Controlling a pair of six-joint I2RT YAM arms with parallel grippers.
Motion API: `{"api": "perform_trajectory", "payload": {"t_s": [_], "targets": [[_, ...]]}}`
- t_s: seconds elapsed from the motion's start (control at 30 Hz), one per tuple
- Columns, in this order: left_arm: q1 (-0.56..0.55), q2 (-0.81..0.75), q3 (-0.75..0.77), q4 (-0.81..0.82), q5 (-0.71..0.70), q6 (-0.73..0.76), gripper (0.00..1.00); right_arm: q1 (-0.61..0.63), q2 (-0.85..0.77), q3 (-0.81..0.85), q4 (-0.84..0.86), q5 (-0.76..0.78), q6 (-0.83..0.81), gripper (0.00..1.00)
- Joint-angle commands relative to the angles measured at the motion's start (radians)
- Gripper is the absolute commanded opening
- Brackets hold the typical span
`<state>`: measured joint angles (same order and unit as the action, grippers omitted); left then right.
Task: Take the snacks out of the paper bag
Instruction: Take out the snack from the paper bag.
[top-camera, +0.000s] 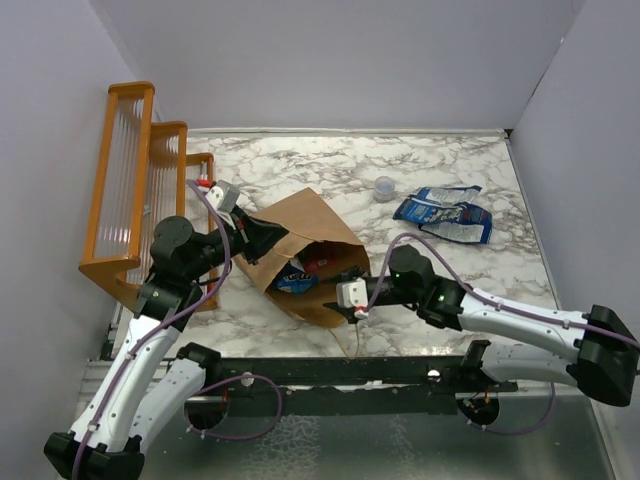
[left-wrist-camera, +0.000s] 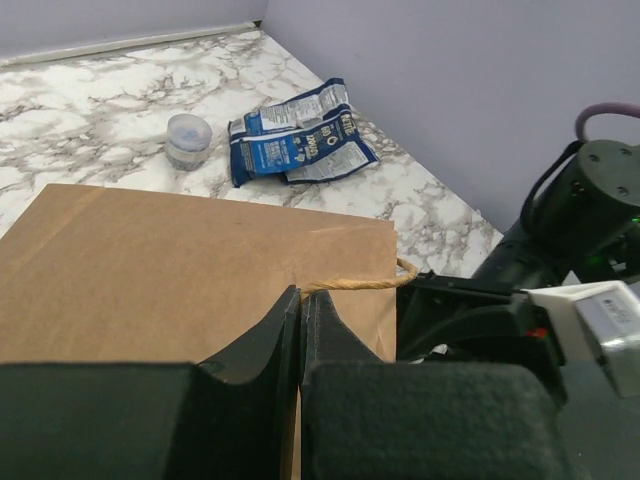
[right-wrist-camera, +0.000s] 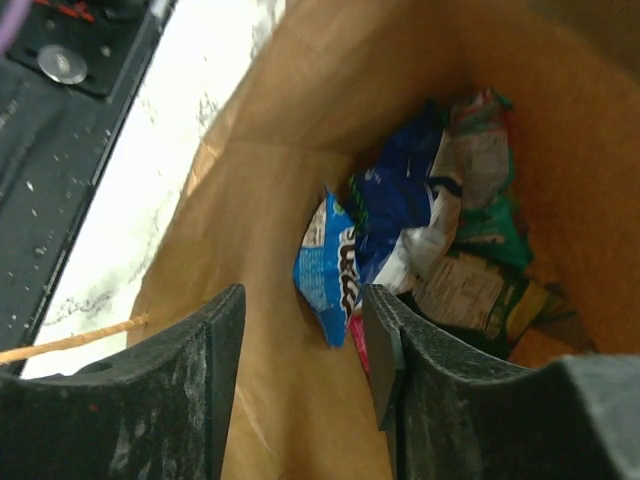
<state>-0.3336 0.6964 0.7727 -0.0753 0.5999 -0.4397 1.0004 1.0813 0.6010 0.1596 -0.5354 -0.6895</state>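
The brown paper bag lies on its side mid-table, its mouth facing the right arm. My left gripper is shut on the bag's twisted handle; in the left wrist view the jaws pinch the handle itself. My right gripper is open at the bag's mouth. In the right wrist view the gripper is empty, with a light blue packet just ahead between the fingers. Dark blue and green packets lie deeper inside. Blue packets lie outside on the table.
A small clear cup stands behind the bag, left of the outside packets. An orange wooden rack stands at the far left against the wall. Walls close in the table at the back and both sides.
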Motion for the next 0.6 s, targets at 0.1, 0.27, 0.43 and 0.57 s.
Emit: {"api": "perform_trajectory", "payload": {"t_s": [0.1,0.27,0.43,0.57], "targets": [[0.006,-0.025,-0.016,0.049,0.045,0.006,0.00,0.023,0.150,0.070,-0.016,0.152,-0.019,0.53],[0.005,-0.026,-0.018,0.049,0.047,0.003,0.00,0.051,0.280,0.094,0.064,0.288,-0.003,0.56],[0.006,-0.023,-0.012,0.043,0.046,0.004,0.00,0.053,0.395,0.129,0.133,0.394,-0.003,0.58],[0.005,-0.020,-0.012,0.042,0.047,0.003,0.00,0.053,0.470,0.155,0.175,0.432,-0.006,0.58]]}}
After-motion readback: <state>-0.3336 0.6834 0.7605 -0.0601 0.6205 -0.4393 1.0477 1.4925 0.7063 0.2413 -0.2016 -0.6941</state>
